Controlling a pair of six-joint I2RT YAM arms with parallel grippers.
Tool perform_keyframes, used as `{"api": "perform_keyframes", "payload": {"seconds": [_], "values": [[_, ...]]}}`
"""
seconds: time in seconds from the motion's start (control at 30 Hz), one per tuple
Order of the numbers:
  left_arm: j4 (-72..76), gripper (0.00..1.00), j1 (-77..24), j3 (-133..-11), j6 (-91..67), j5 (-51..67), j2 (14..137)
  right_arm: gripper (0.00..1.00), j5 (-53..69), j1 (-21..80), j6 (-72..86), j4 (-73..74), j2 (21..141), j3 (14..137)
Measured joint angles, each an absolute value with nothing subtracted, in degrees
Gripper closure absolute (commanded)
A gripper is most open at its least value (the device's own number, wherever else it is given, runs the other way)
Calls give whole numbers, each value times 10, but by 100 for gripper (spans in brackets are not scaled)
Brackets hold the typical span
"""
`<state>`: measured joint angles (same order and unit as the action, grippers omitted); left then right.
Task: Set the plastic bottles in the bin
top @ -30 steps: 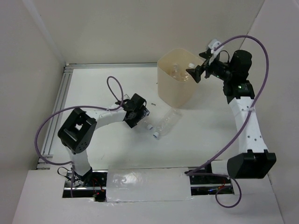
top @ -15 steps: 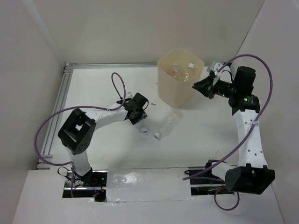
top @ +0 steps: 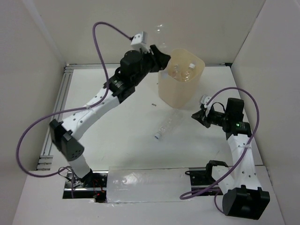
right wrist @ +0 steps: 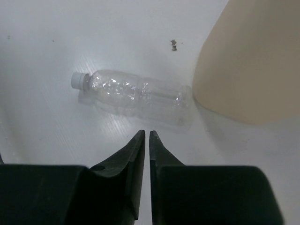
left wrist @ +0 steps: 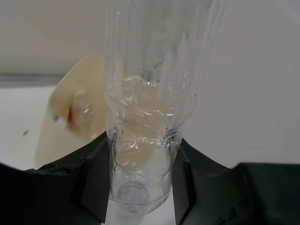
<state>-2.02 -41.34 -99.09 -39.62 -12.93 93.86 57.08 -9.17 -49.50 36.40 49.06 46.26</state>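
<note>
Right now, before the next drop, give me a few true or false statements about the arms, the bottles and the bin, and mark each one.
1. The left gripper has its jaws shut on a clear bottle. True.
2. The right gripper is wide open. False: its jaws are nearly together and hold nothing.
3. A white-capped bottle lies on its side on the table beside the bin. True.
4. The bin is empty. False: at least two bottles are in it.

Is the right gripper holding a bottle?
No: the right gripper is shut on nothing, and the bottle lies on the table beyond it.
</note>
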Motion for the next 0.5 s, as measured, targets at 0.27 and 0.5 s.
{"api": "perform_keyframes", "payload": {"seconds": [0.27, 0.5], "values": [[20, 29, -402, -1266, -360, -105, 1199, 6, 551, -93, -515, 378, 470, 420], [-7, 0, -399, -1339, -344, -134, 1303, 0, 568, -93, -630, 390, 455, 399]]}}
